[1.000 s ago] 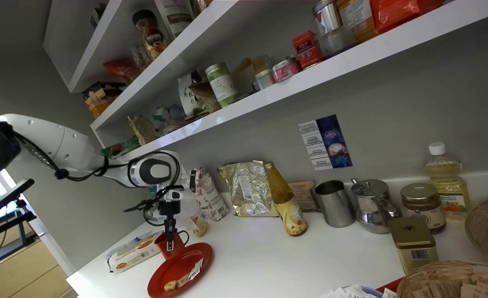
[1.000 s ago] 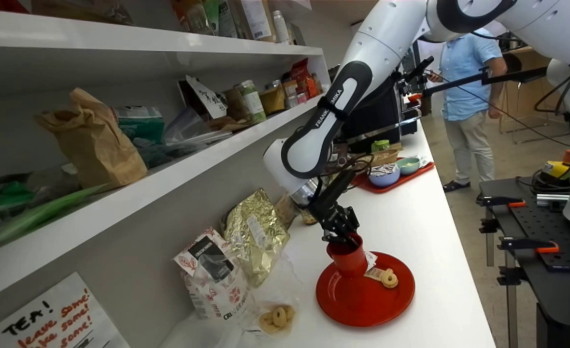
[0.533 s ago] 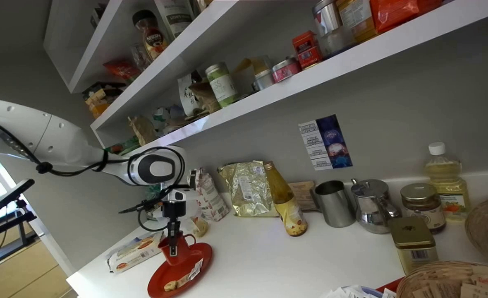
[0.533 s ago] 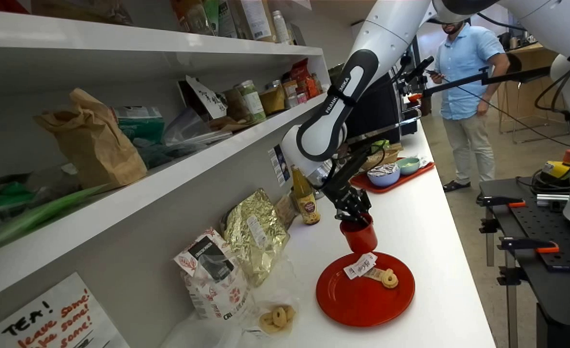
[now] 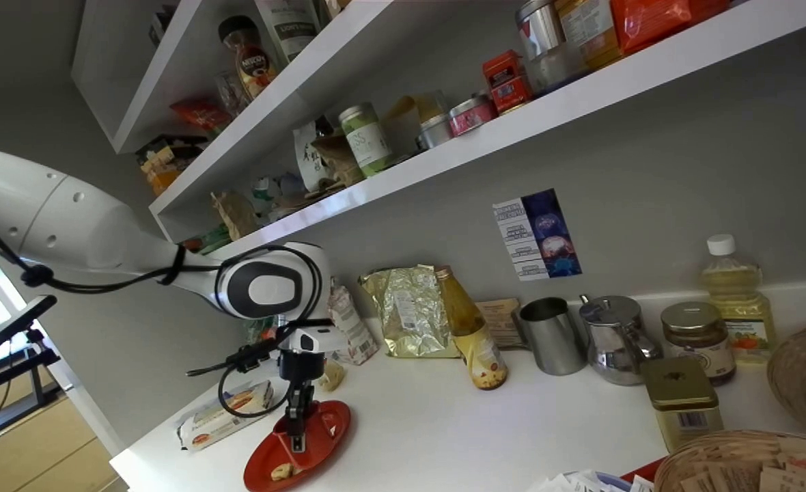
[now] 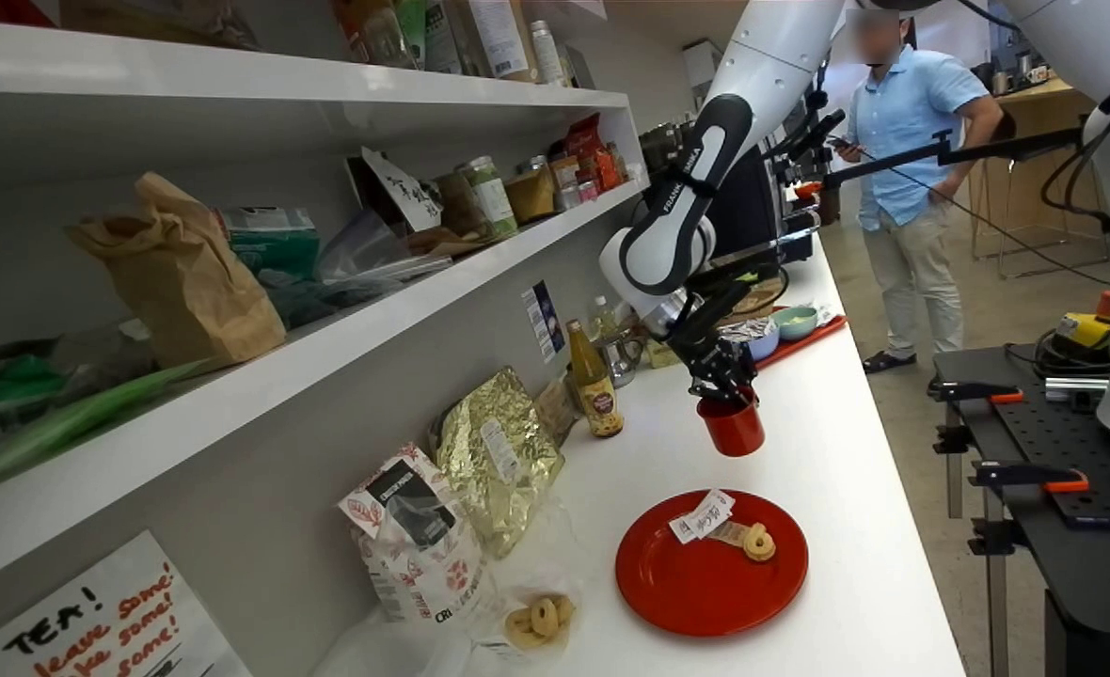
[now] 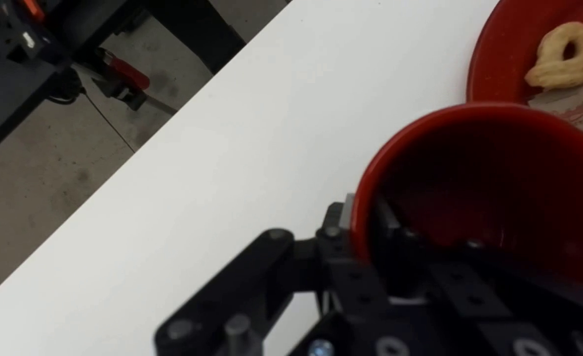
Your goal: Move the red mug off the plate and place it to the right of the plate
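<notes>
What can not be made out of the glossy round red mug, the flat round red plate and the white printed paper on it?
Inside floor of the glossy round red mug: dark, partly covered by the black gripper, wrist view.
Part of the flat round red plate: cut off by the top and right edges, wrist view.
Lettering on the white printed paper: too small to read, in an exterior view.

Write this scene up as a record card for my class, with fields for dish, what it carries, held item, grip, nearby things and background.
Dish: red plate on the white counter
Carries: ring cookie, printed papers
Held item: red mug, apart from the plate, apparently lifted
Grip: gripper shut on the mug's rim, one finger inside, one outside
Nearby things: gold bag, bottle, metal jug
Background: person in a blue shirt, standing
</notes>
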### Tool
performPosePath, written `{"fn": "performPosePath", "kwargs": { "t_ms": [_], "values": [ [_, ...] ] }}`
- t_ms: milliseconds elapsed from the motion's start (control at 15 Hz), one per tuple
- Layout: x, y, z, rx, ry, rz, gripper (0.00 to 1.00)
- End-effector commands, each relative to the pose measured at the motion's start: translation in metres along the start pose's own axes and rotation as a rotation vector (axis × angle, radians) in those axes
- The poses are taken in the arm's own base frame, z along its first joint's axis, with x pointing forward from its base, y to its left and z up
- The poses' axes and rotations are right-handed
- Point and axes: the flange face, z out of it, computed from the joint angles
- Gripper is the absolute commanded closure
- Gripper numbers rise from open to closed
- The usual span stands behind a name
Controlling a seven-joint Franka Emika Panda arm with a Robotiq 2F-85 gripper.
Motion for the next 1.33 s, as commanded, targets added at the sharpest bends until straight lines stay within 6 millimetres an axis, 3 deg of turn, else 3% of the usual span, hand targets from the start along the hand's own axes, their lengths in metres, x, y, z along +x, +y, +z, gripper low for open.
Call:
{"fn": "performPosePath", "kwargs": {
  "t_ms": [0,467,800,1267],
  "values": [
    [0.008,0.03,0.002,0.038,-0.005,0.03,0.98],
    [0.021,0.041,0.019,0.049,-0.018,0.054,0.98],
    [0.017,0.034,0.041,0.038,-0.048,0.052,0.98],
    [-0.01,0.009,0.081,0.041,-0.078,0.028,0.98]
  ]
}}
